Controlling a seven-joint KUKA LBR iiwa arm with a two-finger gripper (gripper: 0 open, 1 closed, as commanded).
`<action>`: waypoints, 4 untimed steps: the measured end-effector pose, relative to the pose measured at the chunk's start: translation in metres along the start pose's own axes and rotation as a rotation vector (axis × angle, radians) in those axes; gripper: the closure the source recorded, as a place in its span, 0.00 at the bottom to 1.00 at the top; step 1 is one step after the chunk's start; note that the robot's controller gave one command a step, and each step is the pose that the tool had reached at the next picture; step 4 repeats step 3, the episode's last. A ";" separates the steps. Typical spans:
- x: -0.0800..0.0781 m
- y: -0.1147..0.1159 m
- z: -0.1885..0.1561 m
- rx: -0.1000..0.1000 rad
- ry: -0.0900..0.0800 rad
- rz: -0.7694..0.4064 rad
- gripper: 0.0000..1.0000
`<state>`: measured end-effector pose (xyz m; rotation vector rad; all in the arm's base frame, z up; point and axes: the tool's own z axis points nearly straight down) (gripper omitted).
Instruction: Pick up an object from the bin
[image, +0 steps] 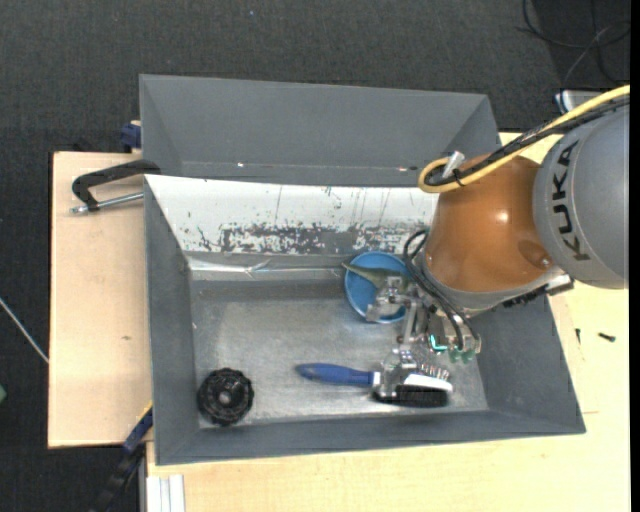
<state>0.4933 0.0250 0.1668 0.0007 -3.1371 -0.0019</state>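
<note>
gripper (411, 372) low over blue-handled brush (350, 377) head end, probably lining up a grab (spread or pinched: can't tell).

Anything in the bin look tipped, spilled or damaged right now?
Only the bin's back wall stands out: a band of dark scuffs and flecks runs across it. The blue cup shows its mouth; whether it is tilted I cannot tell. The blue-handled brush and black round knob lie flat; nothing is spilled.

The knob (224, 395) lies left of the brush (338, 375), cup (366, 277) behind.
</note>
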 end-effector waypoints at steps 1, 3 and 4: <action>-0.001 0.015 0.096 0.000 -0.011 -0.219 0.00; -0.029 0.002 -0.042 0.003 -0.018 -0.315 1.00; -0.029 0.002 -0.042 0.003 -0.018 -0.315 1.00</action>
